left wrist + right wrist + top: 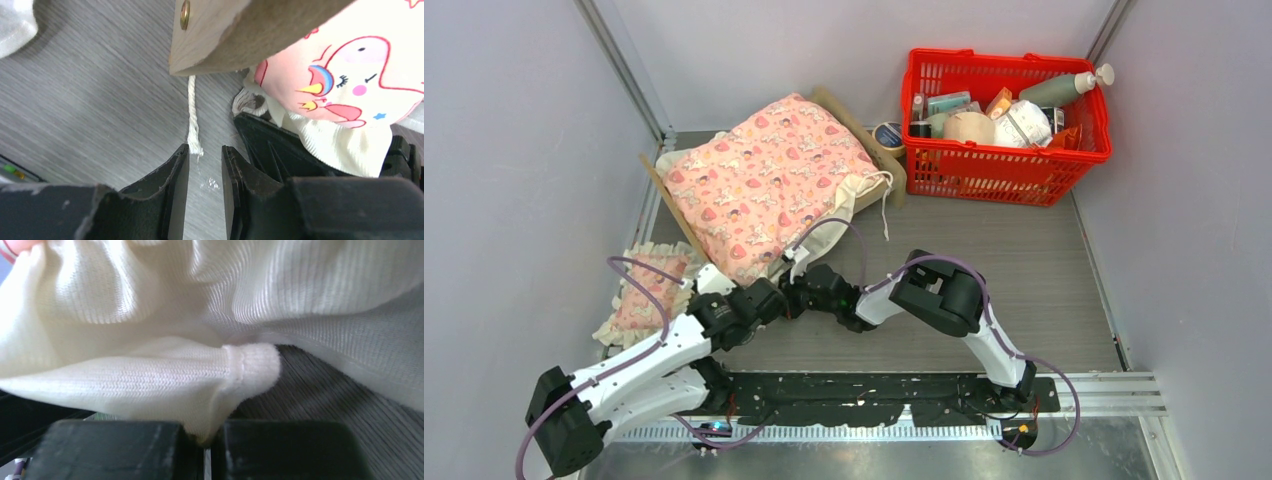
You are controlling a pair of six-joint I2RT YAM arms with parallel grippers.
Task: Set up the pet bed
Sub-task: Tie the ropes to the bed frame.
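The pet bed (867,136) stands at the back left of the table. Only its plywood ends show, because a pink patterned blanket (764,180) covers it. The right gripper (799,272) sits at the blanket's near corner, shut on the cream frill (175,375), which bunches between its jaws (207,435). Just beside it the left gripper (789,298) hangs low over the table. Its jaws (205,152) stand apart with only bare table between them. A white cord (191,110) ends at its left fingertip, below the wooden frame corner (225,35). The mattress is hidden.
A small pink frilled pillow (646,295) lies on the table at the left, beside the left arm. A red basket (1009,170) full of bottles and packets stands at the back right. Grey walls close in on both sides.
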